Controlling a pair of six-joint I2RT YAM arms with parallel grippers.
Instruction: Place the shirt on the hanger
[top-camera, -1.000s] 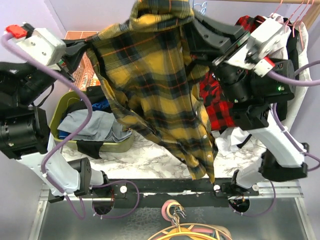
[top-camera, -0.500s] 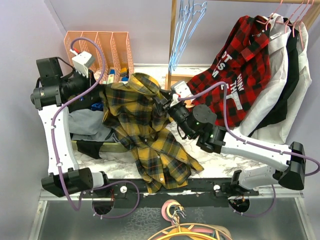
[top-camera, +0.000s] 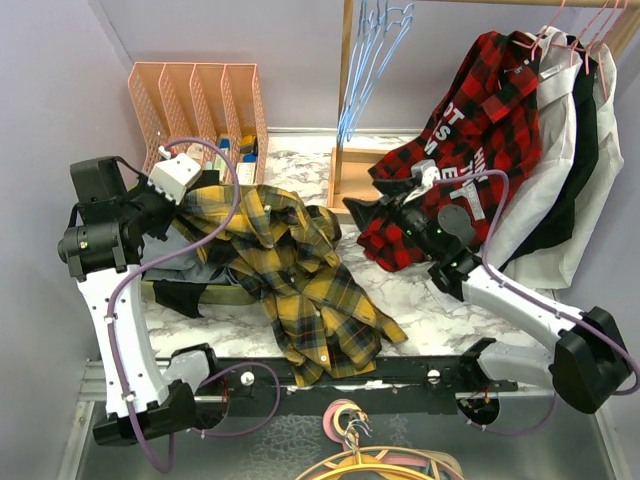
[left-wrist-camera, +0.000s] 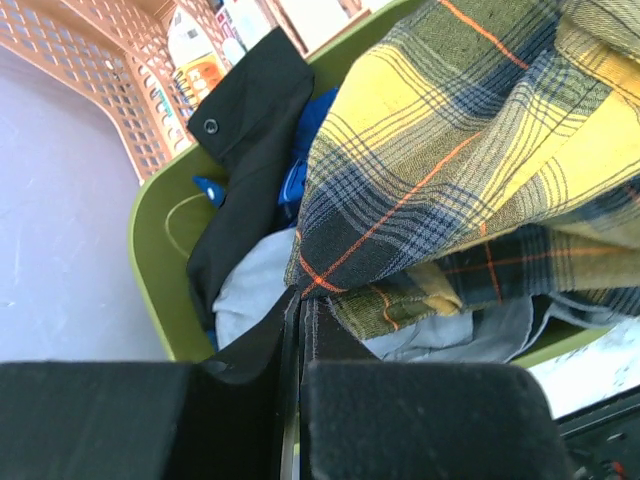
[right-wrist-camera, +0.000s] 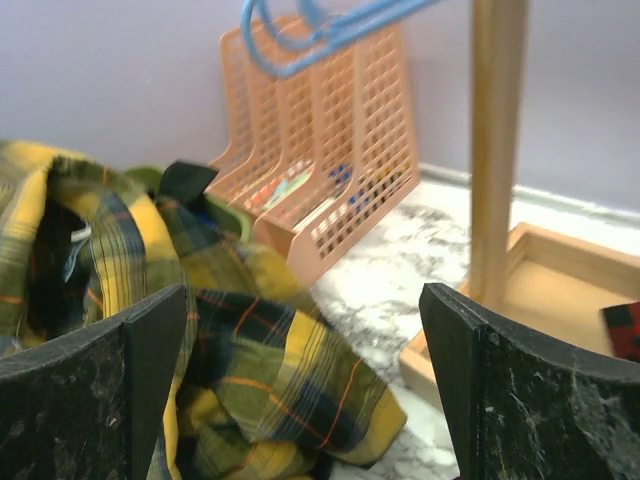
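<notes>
The mustard-and-dark plaid shirt (top-camera: 300, 270) lies crumpled across the marble table and over the bin's rim. My left gripper (top-camera: 188, 203) is shut on one edge of it; in the left wrist view the shirt (left-wrist-camera: 450, 150) runs down into the closed jaws of the left gripper (left-wrist-camera: 300, 325). My right gripper (top-camera: 362, 212) stands open just right of the shirt, apart from it. In the right wrist view the right gripper (right-wrist-camera: 305, 375) has nothing between its fingers, with the shirt (right-wrist-camera: 270, 390) lying below. A light-blue hanger (top-camera: 372, 55) hangs with others alike on the rail; the hanger (right-wrist-camera: 320, 22) also shows overhead.
A green bin (top-camera: 128, 215) of mixed clothes sits under the left arm. A pink file rack (top-camera: 195, 100) stands at the back. The wooden rack post (top-camera: 346, 90) rises from its base tray (top-camera: 352, 175). A red plaid shirt (top-camera: 480, 110) and other garments (top-camera: 580, 150) hang at right.
My right gripper opened, let go of the shirt and drew back to the right. The shirt dropped from the air onto the table. The left arm came down, still gripping it.
</notes>
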